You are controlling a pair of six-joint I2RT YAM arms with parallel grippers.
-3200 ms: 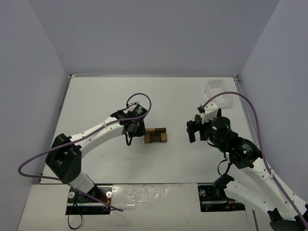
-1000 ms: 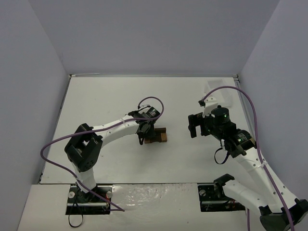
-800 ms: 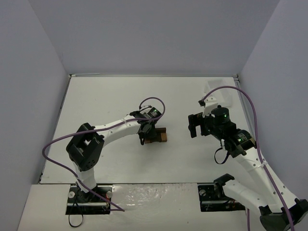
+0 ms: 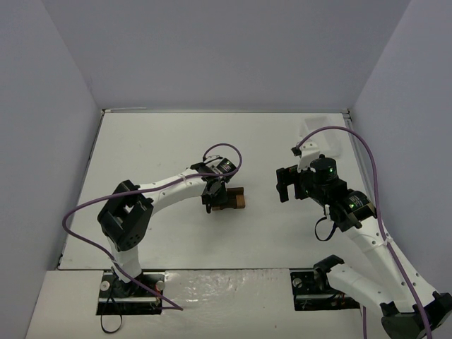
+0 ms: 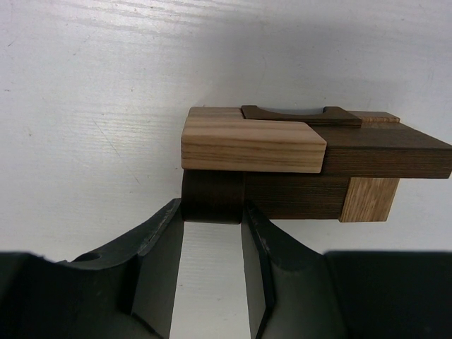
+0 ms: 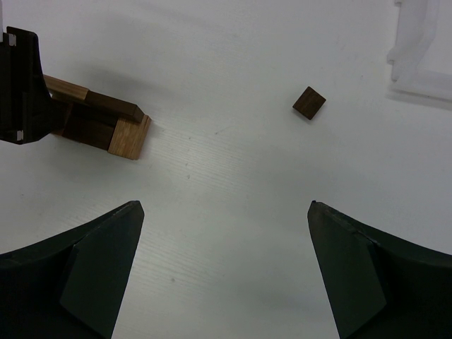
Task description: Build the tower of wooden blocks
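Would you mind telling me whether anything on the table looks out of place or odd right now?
One small dark brown square block lies alone on the white table, well apart from the wood block tower of dark and tan pieces. Nothing looks spilled or damaged.
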